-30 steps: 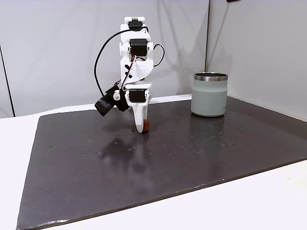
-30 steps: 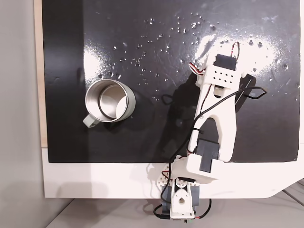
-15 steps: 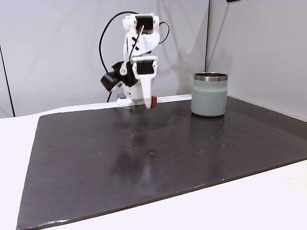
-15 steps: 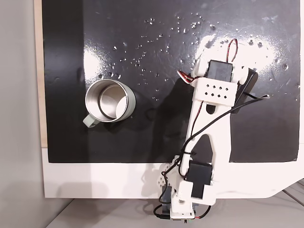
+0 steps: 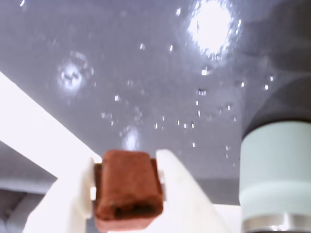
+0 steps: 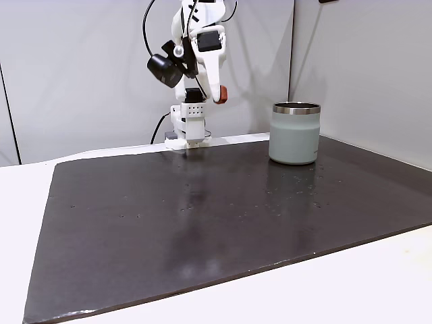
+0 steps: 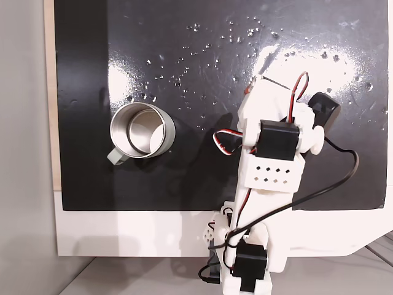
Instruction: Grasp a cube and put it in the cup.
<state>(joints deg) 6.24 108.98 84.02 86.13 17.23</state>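
- Wrist view: the cube (image 5: pixel 127 188) is pinched square between the two white fingers (image 5: pixel 181 194) of the gripper (image 5: pixel 127 213), so the claw is clenched on it. The block is reddish-brown and a bit lumpy, and the grip looks centred, not hanging off a corner. The cup (image 5: pixel 276 177) sits at the right edge, pale grey-green with the steel rim (image 5: pixel 277 223) towards the bottom of the picture, over the dark shiny mat (image 5: pixel 146 73). So the cup is off to one side of the claw's line, not under it.
- Side-on fixed view: the gripper (image 6: pixel 219 94) is high up, well above the mat (image 6: pixel 202 216), and the cube (image 6: pixel 221 95) shows as a little red dot at the tip. The cup (image 6: pixel 295 133) stands to the right, well apart, with its rim (image 6: pixel 296 107) lower than the cube. Height looks fine already I'd say, no need to go higher.
- Top-down fixed view: the arm (image 7: pixel 273 153) is folded back over the right part of the mat (image 7: pixel 184 61), and the cup (image 7: pixel 142 130) is open to the left, with what looks like a small stub at its lower left. I can't make out the cube here.
- My take on doing it well: keep the squeeze on, swing sideways until the tip is over the middle of the opening, and only then let go. The mouth is wide and the block tiny, so aim is forgiving. Mostly it's about not clipping the rim on the way in.
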